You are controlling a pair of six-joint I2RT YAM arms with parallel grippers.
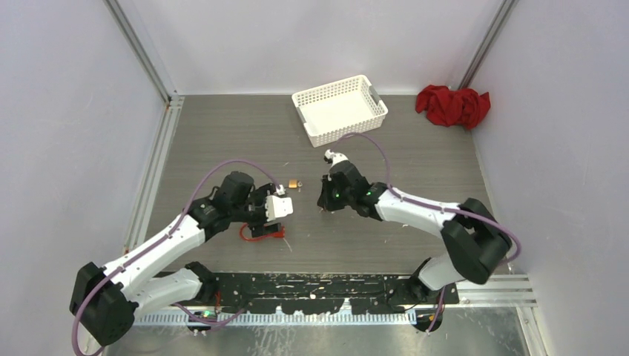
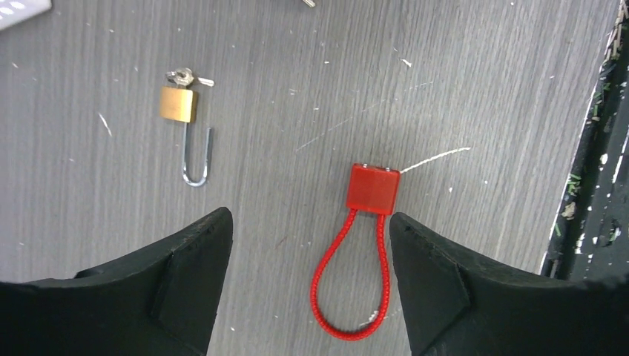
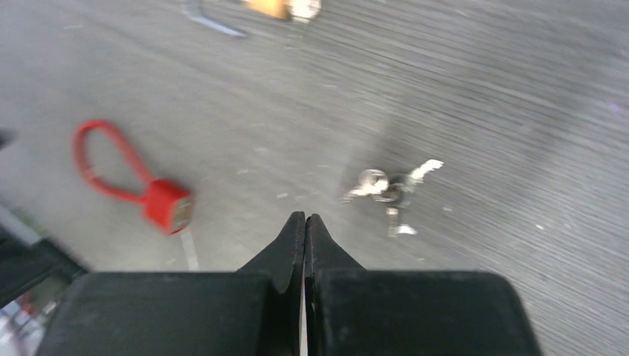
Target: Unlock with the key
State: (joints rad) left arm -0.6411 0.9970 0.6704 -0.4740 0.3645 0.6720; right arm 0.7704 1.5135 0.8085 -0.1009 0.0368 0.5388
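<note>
Three pale walls (image 1: 311,37) ring grey tabletop (image 1: 222,133) and padlock (image 2: 177,104).

The left arm (image 1: 159,248) stretches from the lower left of the overhead frame toward the middle, and the left gripper (image 2: 311,222) points down with its jaws spread wide. The right arm (image 1: 423,211) bends in from the lower right. The right gripper (image 3: 305,219) has its fingertips pressed together.
</note>
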